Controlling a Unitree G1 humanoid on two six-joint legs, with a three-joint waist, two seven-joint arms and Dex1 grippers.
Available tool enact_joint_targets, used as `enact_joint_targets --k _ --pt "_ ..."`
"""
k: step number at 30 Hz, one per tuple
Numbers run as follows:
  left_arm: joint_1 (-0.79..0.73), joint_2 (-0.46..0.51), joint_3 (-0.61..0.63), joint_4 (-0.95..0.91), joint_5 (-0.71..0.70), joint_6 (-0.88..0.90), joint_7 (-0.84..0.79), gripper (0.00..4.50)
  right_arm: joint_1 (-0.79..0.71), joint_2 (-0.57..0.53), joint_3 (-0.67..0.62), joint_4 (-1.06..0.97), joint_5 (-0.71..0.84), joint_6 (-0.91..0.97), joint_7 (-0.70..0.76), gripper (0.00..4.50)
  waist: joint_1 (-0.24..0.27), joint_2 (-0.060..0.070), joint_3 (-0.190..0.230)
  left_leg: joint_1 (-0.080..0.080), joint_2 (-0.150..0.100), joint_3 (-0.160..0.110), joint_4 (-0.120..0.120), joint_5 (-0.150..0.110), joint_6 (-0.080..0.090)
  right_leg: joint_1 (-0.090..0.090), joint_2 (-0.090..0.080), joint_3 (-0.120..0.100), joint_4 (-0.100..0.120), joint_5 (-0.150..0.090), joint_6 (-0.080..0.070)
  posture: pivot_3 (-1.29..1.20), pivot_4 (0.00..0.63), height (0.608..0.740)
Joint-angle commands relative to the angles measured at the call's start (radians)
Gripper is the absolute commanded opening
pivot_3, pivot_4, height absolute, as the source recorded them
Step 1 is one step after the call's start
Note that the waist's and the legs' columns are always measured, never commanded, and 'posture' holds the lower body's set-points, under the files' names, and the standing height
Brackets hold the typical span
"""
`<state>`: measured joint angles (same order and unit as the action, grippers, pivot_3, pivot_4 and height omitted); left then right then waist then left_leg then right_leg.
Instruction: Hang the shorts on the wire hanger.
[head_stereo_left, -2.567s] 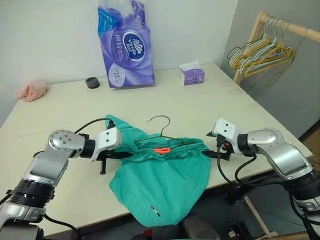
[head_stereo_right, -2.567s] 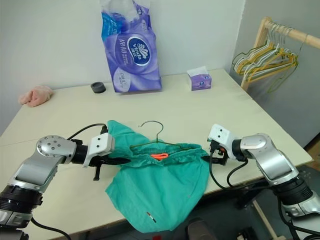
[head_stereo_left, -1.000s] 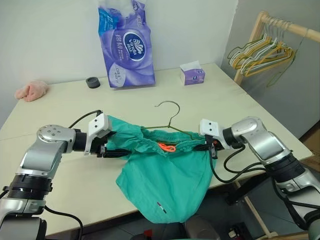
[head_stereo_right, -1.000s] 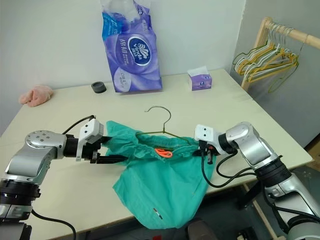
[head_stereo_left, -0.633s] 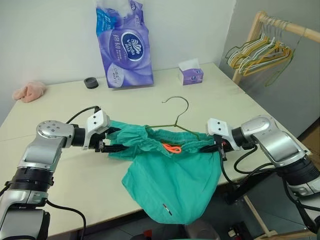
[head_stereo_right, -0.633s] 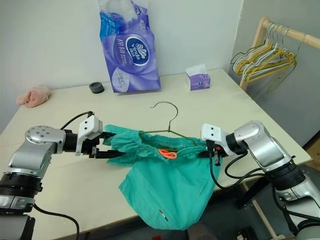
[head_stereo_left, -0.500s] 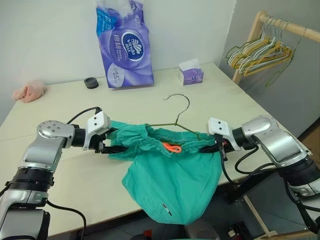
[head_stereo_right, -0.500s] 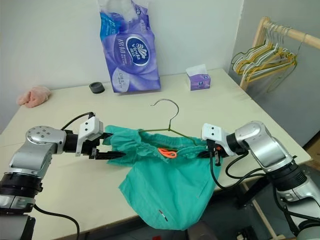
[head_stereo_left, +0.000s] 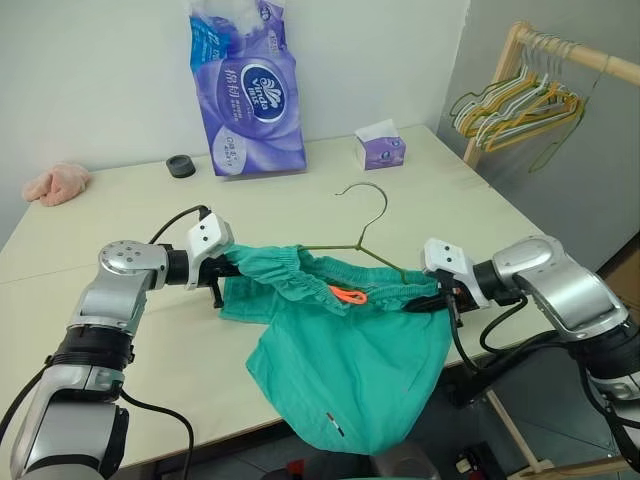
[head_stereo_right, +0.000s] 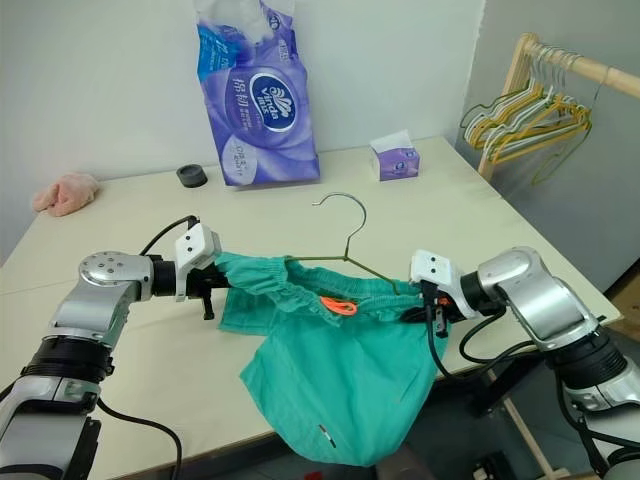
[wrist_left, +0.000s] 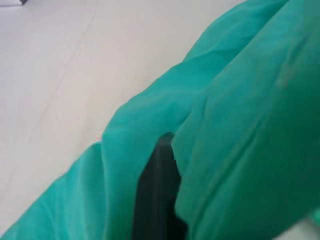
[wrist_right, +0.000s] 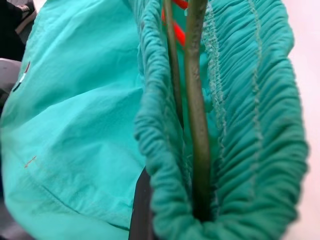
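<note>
The teal shorts (head_stereo_left: 350, 350) hang over the table's front edge, with the gathered waistband stretched between my two grippers. An orange tag (head_stereo_left: 348, 295) shows at the waistband's middle. The olive wire hanger (head_stereo_left: 371, 224) sits inside the waistband and its hook rises above it. My left gripper (head_stereo_left: 228, 272) is shut on the shorts' left end, and a black finger (wrist_left: 155, 200) is buried in the teal cloth. My right gripper (head_stereo_left: 437, 300) is shut on the right end, where the bunched waistband wraps the hanger's wire (wrist_right: 196, 110).
On the beige table (head_stereo_left: 450, 200) a tall purple tissue pack (head_stereo_left: 245, 90), a small tissue box (head_stereo_left: 380, 150) and a black roll (head_stereo_left: 181, 166) stand at the back. A pink cloth lump (head_stereo_left: 58, 183) lies far left. A wooden rack with bunched hangers (head_stereo_left: 510, 100) stands at right.
My right gripper stood open at the waistband's right end and has now closed on it. The left gripper keeps its hold.
</note>
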<state>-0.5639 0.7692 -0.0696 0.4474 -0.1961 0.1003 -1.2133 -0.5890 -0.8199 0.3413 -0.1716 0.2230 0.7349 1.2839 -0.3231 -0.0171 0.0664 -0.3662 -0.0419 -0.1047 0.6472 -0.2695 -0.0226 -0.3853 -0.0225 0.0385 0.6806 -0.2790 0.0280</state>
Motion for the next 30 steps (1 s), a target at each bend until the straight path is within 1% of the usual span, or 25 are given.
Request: enact_joint_targets --k 1,12,15,22,26,30 --pt "-0.033 0.006 0.045 0.038 0.014 -0.051 0.041 0.02 0.011 -0.034 -0.049 -0.032 0.032 0.018 0.003 0.0 -0.001 0.0 0.0 0.0 0.0 0.0 0.0 0.0 0.0 0.0 0.0 0.0 0.0 0.0 0.0 -0.35 0.033 0.74" --pt "-0.025 0.003 0.044 0.085 0.031 -0.134 0.082 0.02 0.059 -0.091 -0.058 0.004 0.051 0.05 -0.009 0.0 -0.002 0.0 0.0 0.0 0.0 0.0 0.0 0.0 0.0 0.0 0.0 0.0 0.0 0.0 0.0 -0.36 0.038 0.74" --pt "-0.019 0.003 0.046 0.092 0.031 -0.143 0.093 0.02 0.067 -0.102 -0.053 0.035 0.039 0.032 -0.011 0.0 -0.002 0.0 0.0 0.0 0.0 0.0 0.0 0.0 0.0 0.0 0.0 0.0 0.0 0.0 0.0 -0.36 0.038 0.74" --pt "0.043 -0.01 0.036 0.017 0.024 -0.163 0.095 0.02 0.024 -0.049 -0.085 0.037 0.109 0.11 -0.037 0.0 -0.007 0.0 0.0 0.0 0.0 0.0 -0.001 0.0 0.0 0.0 0.0 0.0 0.0 0.0 0.0 -0.35 0.037 0.74" --pt "0.046 -0.03 0.045 0.002 0.027 -0.167 0.143 0.02 0.01 -0.036 -0.082 0.02 0.12 0.125 -0.041 0.0 -0.002 0.0 0.0 0.0 0.0 0.0 0.0 0.0 0.0 0.0 0.0 0.0 0.0 0.0 0.0 -0.34 0.036 0.74" --pt "0.042 -0.045 0.063 -0.02 -0.007 -0.133 0.151 0.02 0.008 -0.031 -0.075 0.005 0.13 0.127 -0.049 0.0 -0.002 0.0 0.0 0.0 0.0 0.0 0.0 0.0 0.0 0.0 0.0 0.0 0.0 0.0 0.0 -0.34 0.036 0.74"
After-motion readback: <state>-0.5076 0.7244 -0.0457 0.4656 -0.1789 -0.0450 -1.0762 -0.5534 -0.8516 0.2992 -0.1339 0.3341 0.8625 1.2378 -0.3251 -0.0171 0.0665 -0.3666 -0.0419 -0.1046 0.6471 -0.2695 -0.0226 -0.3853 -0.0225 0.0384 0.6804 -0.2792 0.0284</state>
